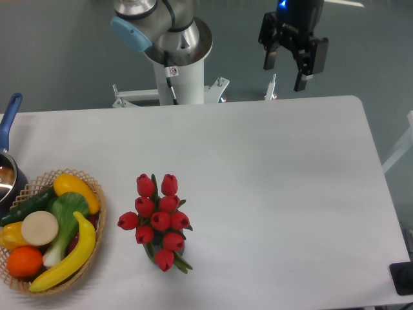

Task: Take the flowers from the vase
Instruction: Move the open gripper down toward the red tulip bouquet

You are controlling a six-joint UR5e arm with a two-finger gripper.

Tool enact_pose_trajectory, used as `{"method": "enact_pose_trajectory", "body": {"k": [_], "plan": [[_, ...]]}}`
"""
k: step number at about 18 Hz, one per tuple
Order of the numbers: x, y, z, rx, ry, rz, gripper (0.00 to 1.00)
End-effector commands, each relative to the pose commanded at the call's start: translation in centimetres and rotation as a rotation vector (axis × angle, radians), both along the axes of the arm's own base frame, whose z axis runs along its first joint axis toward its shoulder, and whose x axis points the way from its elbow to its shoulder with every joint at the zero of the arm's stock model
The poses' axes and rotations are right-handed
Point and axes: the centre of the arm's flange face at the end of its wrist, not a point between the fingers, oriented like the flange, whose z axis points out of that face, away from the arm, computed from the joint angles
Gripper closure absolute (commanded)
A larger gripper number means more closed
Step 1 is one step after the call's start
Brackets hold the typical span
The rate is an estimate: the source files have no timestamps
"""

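I count ten red buds in the flowers (157, 219), all in one vase (155, 250) that I can barely see beneath them, and one gripper (286, 69) with two fingers on my one arm (169, 29). On the table (271, 194) I see one basket (97, 194) and one pot (8, 174) with a blue handle. In the basket I make out one banana (68, 258), one orange (24, 261), one cucumber (29, 205), one pale round slice (40, 227), one leafy green (64, 223) and two other yellow pieces, one at the top (74, 188) and one at the left (10, 236).
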Motion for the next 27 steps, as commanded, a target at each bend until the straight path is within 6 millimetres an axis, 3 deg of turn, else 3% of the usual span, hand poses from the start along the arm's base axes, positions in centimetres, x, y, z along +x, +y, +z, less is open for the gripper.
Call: {"method": "enact_pose_trajectory", "body": {"k": [6,10,14,20,22,27], "plan": [[0.1,0.2,-0.1,0.009,0.006,0.007,0.0],[0.6,0.7,-1.0,0.067,-0.069,0.109,0.0],[2.1,2.6,-2.3,0.101,-0.116,0.191,0.0],[4.8,5.4,-6.2,0.252,-0.197,0.359,0.0],[5.1,6.3,-6.1,0.358,-0.29,0.397,0.0],[5.2,6.8,-6.7,0.396,-0.319,0.384,0.0]]}}
